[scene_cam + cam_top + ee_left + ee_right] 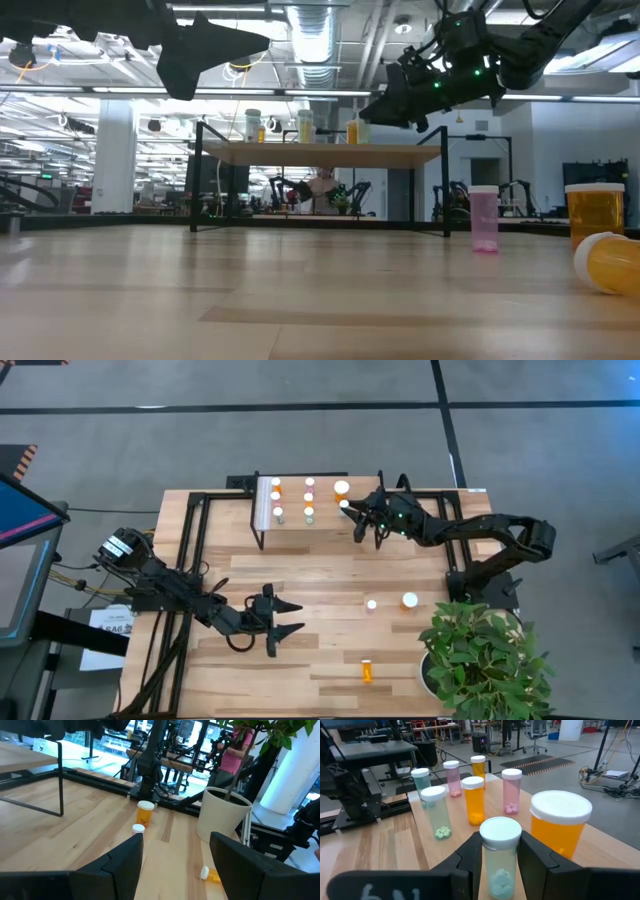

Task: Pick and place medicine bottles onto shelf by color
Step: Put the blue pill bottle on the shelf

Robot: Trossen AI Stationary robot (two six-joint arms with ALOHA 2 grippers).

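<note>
1. The right gripper (500,857) was up over the right end of the shelf (325,530), fingers pinched on a pale green bottle (500,855) with a white cap, held upright between them.
2. Just beside it on the shelf stood a wide orange bottle (561,827). Farther back stood six narrow ones: two green (436,812), two orange (473,800), two pink (511,791).
3. The left gripper (283,618) hung over the middle of the table (300,575), well away from the shelf, fingers spread apart and holding nothing.
4. Three bottles were loose on the tabletop: a small pink one (371,604) and a wide orange one (410,600) standing near the potted plant (480,655), plus an orange one (367,671) lying on its side closer to the front edge.
5. Someone in a pink top (235,750) was visible in the room behind the plant.
</note>
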